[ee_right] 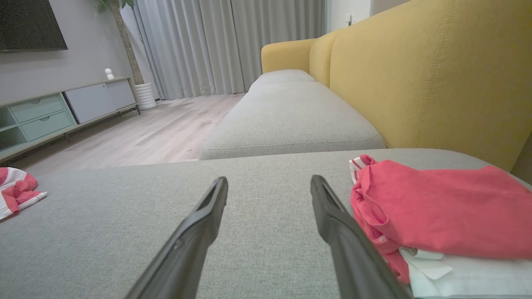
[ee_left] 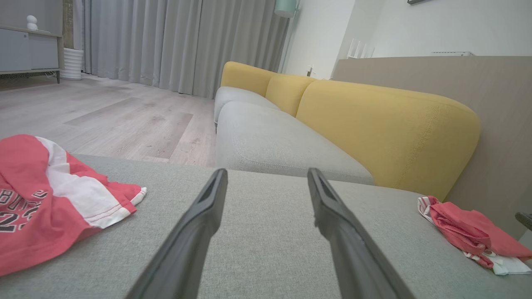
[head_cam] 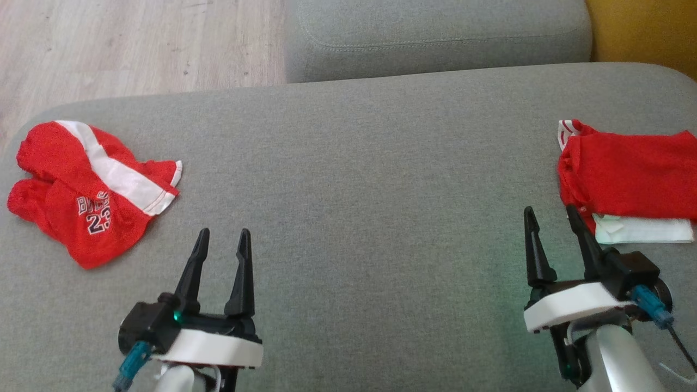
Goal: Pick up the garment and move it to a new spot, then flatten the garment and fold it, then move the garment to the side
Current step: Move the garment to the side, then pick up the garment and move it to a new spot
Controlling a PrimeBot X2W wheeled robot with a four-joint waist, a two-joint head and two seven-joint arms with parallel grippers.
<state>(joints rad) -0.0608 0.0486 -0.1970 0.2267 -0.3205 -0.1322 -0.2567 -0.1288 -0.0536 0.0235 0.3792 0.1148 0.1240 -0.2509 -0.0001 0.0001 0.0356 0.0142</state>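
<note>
- While both pincers hover low over the grey sofa cushion (head_cam: 370, 163), the red jersey garment (head_cam: 90, 190) lies crumpled at the cushion's left edge, well apart from either.
- It is bright red mesh-like cloth with a broad white band running across it and a white hem, bunched into rounded folds; dark-outlined white lettering and the number 23 show on the front.
- The left pincer (head_cam: 224, 233) stands with its fingers apart, holding nothing, near the garment's right side.
- The right pincer (head_cam: 549, 209) is likewise spread and empty, one finger just beside a folded red garment (head_cam: 631, 174) lying on a folded white cloth (head_cam: 648, 231).
</note>
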